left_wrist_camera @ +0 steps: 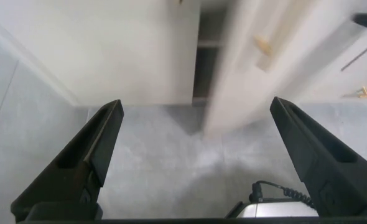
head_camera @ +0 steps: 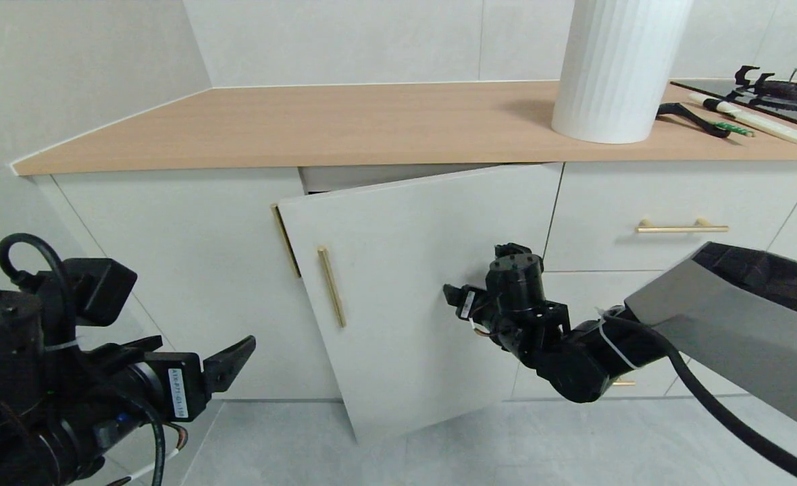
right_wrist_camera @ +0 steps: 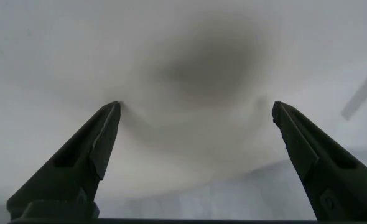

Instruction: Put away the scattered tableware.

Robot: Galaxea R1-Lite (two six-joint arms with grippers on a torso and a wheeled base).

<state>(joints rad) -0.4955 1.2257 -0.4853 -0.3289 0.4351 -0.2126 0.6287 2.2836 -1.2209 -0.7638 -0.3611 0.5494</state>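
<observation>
Under the countertop (head_camera: 304,125), right claw (right_wrist_camera: 196,107) seemingly touches ajar door (head_camera: 405,270).

Left gripper (left_wrist_camera: 196,102): black wedge fingers (left_wrist_camera: 99,146) tapering toward the tips.
Right arm (head_camera: 729,324): grey shell narrowing into black wrist, black cable (head_camera: 709,399) trailing.

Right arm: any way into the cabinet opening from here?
Probably not. The half-open door stands between the right gripper and the cabinet opening; the gripper faces the door's outer face.

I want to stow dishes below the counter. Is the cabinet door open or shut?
Partly open: the cabinet door stands angled out from the front, a dark gap behind its free edge.
</observation>
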